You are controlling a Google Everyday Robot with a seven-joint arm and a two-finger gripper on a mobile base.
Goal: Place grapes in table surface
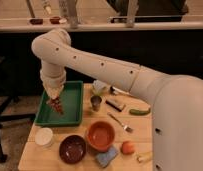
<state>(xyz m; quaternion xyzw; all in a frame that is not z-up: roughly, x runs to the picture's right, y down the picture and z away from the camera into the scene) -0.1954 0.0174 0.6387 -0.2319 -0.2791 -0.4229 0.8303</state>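
My gripper (56, 99) hangs from the big white arm over the left part of the green tray (70, 112). A small dark purple-brown cluster, the grapes (58, 106), hangs between its fingers high above the tray floor. The gripper looks shut on them. The light wooden table surface (140, 127) lies to the right of and in front of the tray. The arm reaches across the upper right of the view and hides the table's far right side.
On the table stand a white cup (44, 136), a dark maroon bowl (72, 148), an orange bowl (101, 135), an orange-red fruit (127, 147), a blue sponge (106, 157), a metal cup (96, 103), a fork (120, 122) and a green vegetable (140, 111).
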